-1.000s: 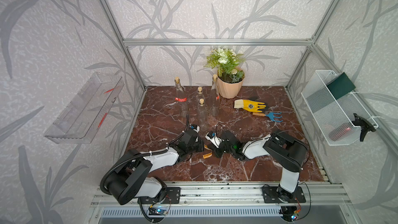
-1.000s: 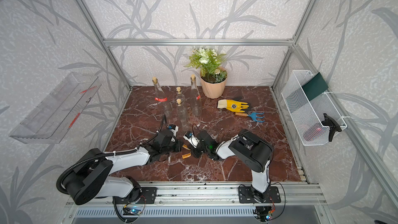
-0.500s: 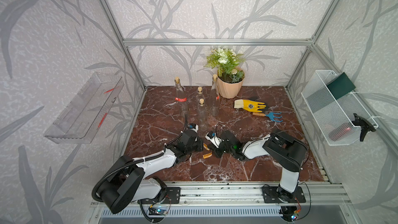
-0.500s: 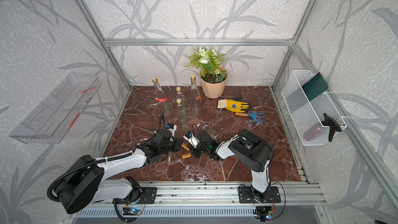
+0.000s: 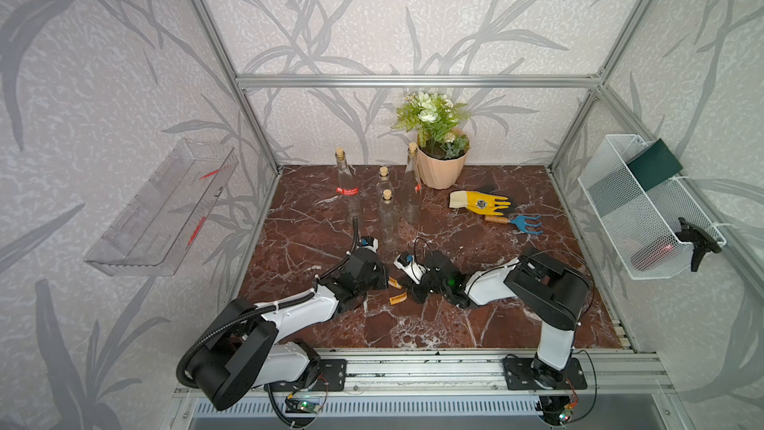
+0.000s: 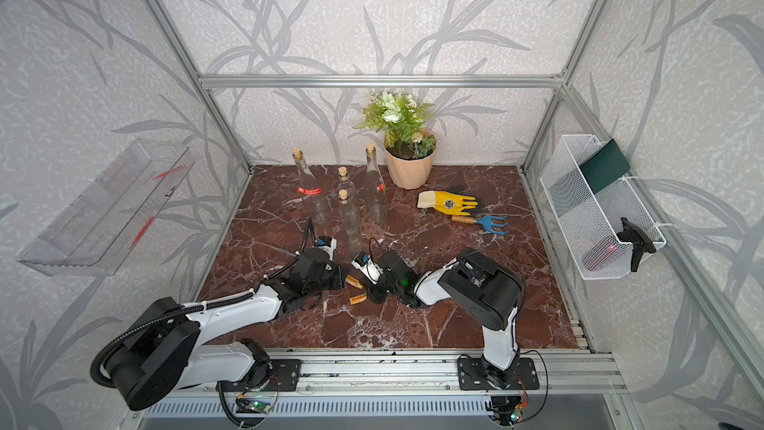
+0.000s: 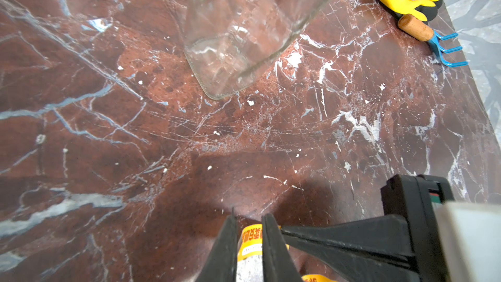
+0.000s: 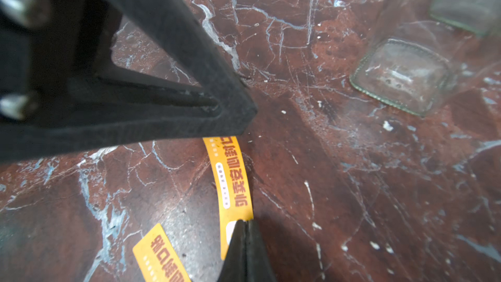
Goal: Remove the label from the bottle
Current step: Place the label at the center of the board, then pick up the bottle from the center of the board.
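Both arms are reaching low over the marble tabletop (image 5: 516, 316), meeting a little left of its middle and nearer the front edge than the back.

The left gripper (image 7: 250, 215) is holding its jaws slightly spread. An orange label (image 7: 252, 237) is showing in the narrow gap between the two black fingers (image 7: 226, 242), and neither finger is pressing on it. The right gripper (image 8: 245, 223) is keeping its jaws pressed tight together, its tips sitting on one end of that same strip. I cannot tell whether the paper is actually nipped between them. The strip is lying flat on the marble between the two grippers, and the tip of the left gripper's finger is hanging right at its other end. A second orange label (image 8: 160, 256) is lying loose just beside it, toward the front edge.

The nearest bottle (image 5: 388, 221) is standing upright just behind the grippers, corked, with clear bare glass. Three more corked bottles are standing behind it toward the back edge, and the red-banded bottle (image 5: 348, 190) is the leftmost of them.

A plant pot (image 5: 440, 169) is sitting at the back edge. A yellow glove (image 5: 479, 202) and a blue hand rake (image 5: 516, 222) are lying toward the right edge, touching each other.
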Controlling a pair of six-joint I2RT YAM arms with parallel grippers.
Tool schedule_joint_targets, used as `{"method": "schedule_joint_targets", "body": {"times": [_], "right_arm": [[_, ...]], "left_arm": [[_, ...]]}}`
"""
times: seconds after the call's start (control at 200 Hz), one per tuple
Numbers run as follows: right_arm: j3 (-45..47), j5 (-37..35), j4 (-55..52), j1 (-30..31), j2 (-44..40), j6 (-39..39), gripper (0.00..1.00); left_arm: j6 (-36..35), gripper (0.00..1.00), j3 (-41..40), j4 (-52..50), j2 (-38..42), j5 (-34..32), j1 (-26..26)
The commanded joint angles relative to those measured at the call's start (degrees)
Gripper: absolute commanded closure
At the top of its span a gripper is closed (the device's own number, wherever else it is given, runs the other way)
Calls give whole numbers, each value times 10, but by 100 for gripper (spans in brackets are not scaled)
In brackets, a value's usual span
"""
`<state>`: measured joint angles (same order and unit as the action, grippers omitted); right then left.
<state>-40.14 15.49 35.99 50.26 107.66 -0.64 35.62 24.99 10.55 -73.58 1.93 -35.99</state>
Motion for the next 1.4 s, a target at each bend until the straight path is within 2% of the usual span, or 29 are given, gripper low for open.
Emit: {"method": "schedule_joint_targets", "body": {"times": [0.0, 0.455, 0.57, 0.87, 1.015, 1.205, 1.395], "right_arm": [[-3, 2, -7, -3, -3, 3, 100], [-14, -1, -26, -5, -51, 4, 100], [-14, -5, -52, -10, -95, 6, 94], [-17, -46, -180, -28, -263, 54, 92], [-48, -56, -249, -52, -316, 81, 88], [-123, -12, -301, -100, -317, 97, 75], [-198, 26, -306, -141, -276, 105, 71]], "left_arm": [[3, 79, 6, -26, 7, -31, 1], [-16, 72, 26, -81, 55, -90, 2], [-24, 71, 31, -93, 78, -98, 2], [-93, 67, 79, -166, 156, -77, 4], [-116, 66, 107, -186, 181, -54, 7], [-152, 61, 153, -202, 183, -33, 14], [-172, 57, 208, -207, 162, -3, 46]]}}
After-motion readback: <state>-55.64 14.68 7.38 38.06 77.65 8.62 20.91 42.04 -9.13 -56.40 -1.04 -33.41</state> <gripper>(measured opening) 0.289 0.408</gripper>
